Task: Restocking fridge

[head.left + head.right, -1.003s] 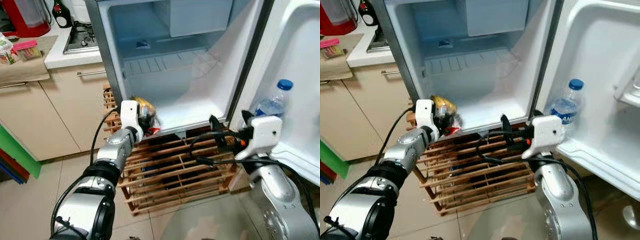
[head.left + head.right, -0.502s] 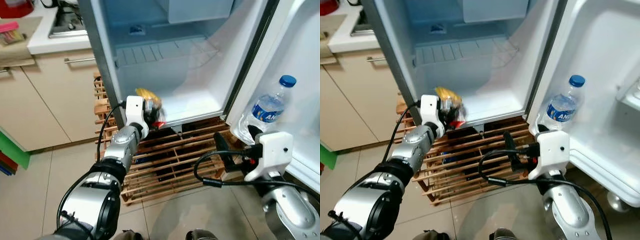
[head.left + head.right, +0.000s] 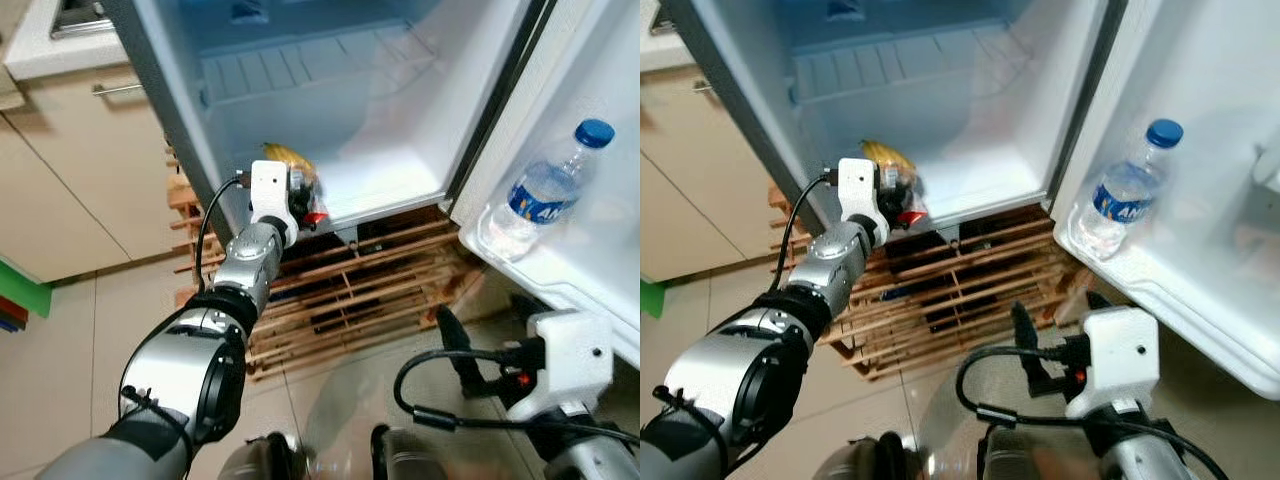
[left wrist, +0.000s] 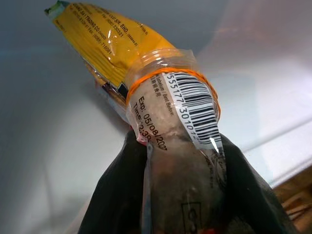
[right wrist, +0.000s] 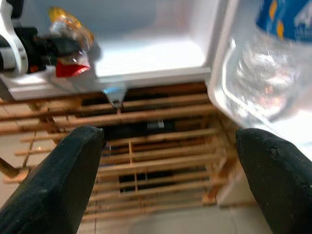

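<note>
The small fridge (image 3: 390, 190) stands open on a wooden slat rack (image 3: 350, 300). My left gripper (image 3: 302, 198) reaches over the front left of the fridge floor, shut on a yellow and clear food packet (image 3: 290, 165) that lies at the floor's edge. In the left wrist view the packet (image 4: 165, 112) sits pinched between the black fingers (image 4: 117, 190), barcode up. A water bottle with a blue cap (image 3: 545, 195) stands in the door shelf (image 3: 520, 270). My right gripper (image 3: 452, 350) hangs low before the rack, open, holding nothing.
Beige kitchen cabinets (image 3: 70, 190) stand to the left of the fridge, a green object (image 3: 22, 300) low beside them. A wire shelf (image 3: 300, 75) crosses the fridge interior. Tiled floor (image 3: 330, 400) lies below. The open door (image 3: 600, 120) juts out at the right.
The camera has tilted down and closer. My right arm has dropped lower and drawn back from the fridge's front edge. The left gripper still holds the packet at the fridge floor.
</note>
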{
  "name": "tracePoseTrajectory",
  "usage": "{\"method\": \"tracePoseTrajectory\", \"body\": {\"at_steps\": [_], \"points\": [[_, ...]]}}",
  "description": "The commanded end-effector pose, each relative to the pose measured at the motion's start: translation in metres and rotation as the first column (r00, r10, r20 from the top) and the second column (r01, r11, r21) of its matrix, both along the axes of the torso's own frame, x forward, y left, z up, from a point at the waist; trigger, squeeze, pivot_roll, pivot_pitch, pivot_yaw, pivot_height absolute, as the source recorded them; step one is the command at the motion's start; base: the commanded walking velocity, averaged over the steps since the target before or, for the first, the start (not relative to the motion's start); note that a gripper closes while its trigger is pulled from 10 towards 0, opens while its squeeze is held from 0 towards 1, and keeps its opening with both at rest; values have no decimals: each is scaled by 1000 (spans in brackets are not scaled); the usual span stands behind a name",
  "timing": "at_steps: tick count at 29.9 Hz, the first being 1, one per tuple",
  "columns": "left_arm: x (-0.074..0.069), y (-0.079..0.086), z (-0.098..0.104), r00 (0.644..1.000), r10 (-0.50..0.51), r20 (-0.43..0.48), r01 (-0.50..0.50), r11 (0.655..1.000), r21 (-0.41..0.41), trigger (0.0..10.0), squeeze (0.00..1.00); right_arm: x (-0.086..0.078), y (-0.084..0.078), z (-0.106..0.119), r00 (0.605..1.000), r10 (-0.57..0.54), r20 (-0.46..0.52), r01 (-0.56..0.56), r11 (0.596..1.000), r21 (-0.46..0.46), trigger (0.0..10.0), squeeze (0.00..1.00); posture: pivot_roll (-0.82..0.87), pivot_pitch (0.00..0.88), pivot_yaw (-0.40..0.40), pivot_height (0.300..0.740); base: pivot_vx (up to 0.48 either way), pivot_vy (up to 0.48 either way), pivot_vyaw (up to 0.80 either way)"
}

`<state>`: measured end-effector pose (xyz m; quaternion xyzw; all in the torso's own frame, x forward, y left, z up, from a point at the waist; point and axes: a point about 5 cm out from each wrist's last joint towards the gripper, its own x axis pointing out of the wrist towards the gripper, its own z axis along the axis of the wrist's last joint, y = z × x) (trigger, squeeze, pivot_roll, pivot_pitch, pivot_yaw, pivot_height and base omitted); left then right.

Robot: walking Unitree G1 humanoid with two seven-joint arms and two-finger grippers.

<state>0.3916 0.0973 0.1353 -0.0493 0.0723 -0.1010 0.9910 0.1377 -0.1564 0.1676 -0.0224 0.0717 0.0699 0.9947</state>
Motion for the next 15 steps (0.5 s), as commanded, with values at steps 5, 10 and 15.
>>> {"method": "tracePoseTrajectory", "body": {"at_steps": [5, 10, 15], "points": [[12, 12, 27, 995, 66, 73, -69, 997, 40, 10000, 1000, -16, 4, 0, 999, -36, -17, 36, 999, 5, 10000, 0, -377, 329, 93, 732, 0, 0, 0], [24, 26, 65, 977, 104, 187, -123, 988, 93, 10000, 1000, -16, 1, 0, 998, -68, -15, 68, 998, 1, 10000, 0, -370, 325, 98, 732, 0, 0, 0], [28, 34, 85, 964, 96, 248, -141, 976, 168, 10000, 1000, -11, 4, 2, 998, -64, -3, 64, 998, -3, 10000, 0, -342, 305, 102, 732, 0, 0, 0]]}}
